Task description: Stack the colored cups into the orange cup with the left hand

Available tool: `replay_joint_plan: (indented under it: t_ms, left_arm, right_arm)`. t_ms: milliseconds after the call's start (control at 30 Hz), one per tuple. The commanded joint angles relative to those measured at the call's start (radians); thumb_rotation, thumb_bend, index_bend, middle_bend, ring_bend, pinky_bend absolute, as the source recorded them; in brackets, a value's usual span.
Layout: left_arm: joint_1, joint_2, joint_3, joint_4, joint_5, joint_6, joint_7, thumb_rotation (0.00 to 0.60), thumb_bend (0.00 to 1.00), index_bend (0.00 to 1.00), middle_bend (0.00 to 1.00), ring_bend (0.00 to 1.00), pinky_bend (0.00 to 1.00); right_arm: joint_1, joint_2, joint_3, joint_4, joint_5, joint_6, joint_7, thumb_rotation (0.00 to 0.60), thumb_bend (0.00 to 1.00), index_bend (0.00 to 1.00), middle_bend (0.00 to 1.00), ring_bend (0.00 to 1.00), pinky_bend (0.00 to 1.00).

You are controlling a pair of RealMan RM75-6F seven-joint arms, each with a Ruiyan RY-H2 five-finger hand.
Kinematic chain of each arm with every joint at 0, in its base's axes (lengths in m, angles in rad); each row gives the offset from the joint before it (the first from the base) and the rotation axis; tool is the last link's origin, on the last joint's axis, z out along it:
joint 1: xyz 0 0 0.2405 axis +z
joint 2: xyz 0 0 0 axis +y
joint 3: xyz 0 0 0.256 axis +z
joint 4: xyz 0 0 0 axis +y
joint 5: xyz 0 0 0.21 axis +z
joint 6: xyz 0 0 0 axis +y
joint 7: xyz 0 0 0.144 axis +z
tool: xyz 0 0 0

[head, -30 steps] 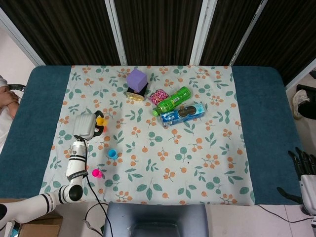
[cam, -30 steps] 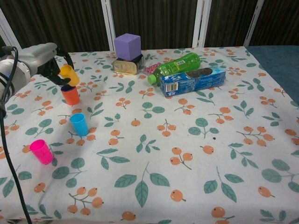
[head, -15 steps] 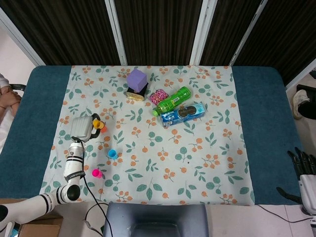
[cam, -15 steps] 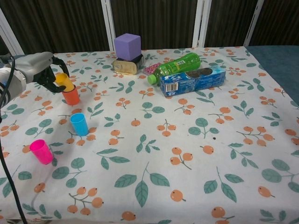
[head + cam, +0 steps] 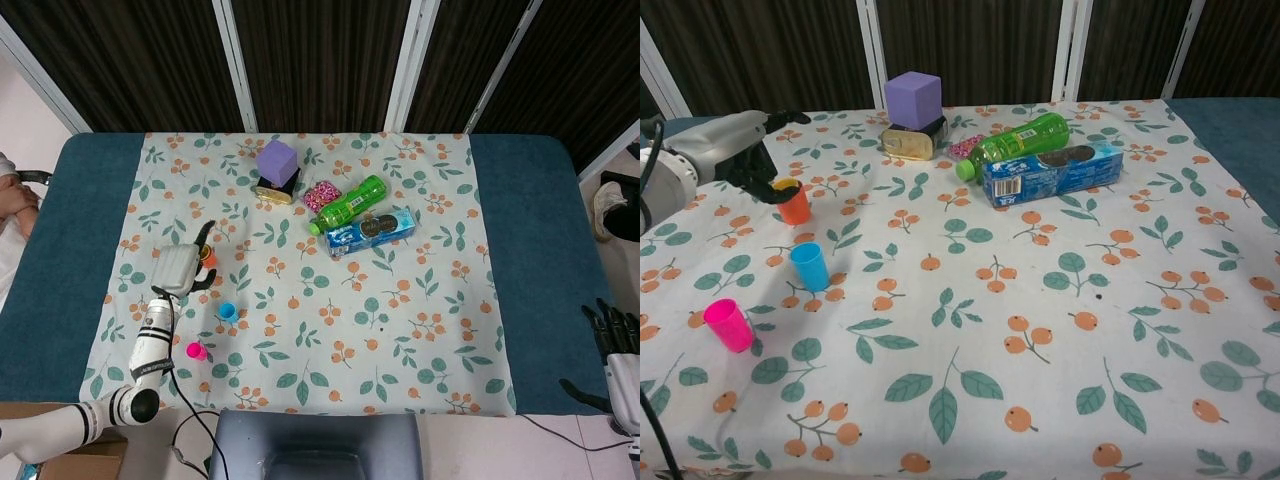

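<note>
Left hand [image 5: 735, 160], at the left edge of the chest view, has let go of the yellow cup [image 5: 787, 185]; its fingers now lie loose just beside it, holding nothing. That cup has dropped from tilted above to nested inside the orange cup [image 5: 793, 205]. Blue cup [image 5: 810, 266] and pink cup [image 5: 729, 325] remain lower left, unstacked. Right hand [image 5: 618, 340] idles lower right, fingers apart.

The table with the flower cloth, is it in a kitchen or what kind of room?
Probably a robot test room, not a kitchen. A robot's left hand works at the orange cup on the cloth-covered table, dark folding screens close off the back, and cables trail below the table's front edge.
</note>
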Motion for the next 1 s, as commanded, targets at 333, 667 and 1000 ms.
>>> replay_joint_plan:
  t_ms: [333, 667, 1000]
  left_arm:
    - [0.122, 0.141, 0.193, -0.344, 0.148, 0.015, -0.017, 0.600, 0.34, 0.13, 1.00, 1.00, 1.00]
    - [0.105, 0.038, 0.164, -0.214, 0.117, 0.012, -0.003, 0.600, 0.34, 0.20, 1.00, 1.00, 1.00]
    - [0.101, 0.001, 0.150, -0.125, 0.111, -0.004, -0.023, 0.600, 0.34, 0.36, 1.00, 1.00, 1.00]
  right_arm:
    - [-0.001, -0.002, -0.012, -0.002, -0.021, 0.000, -0.001, 0.600, 0.23, 0.00, 0.00, 0.00, 0.00]
    - [-0.002, 0.005, -0.012, 0.000, -0.025, 0.005, 0.018, 0.600, 0.23, 0.00, 0.00, 0.00, 0.00]
    - [-0.001, 0.006, -0.010, 0.000, -0.020, 0.002, 0.017, 0.600, 0.23, 0.00, 0.00, 0.00, 0.00]
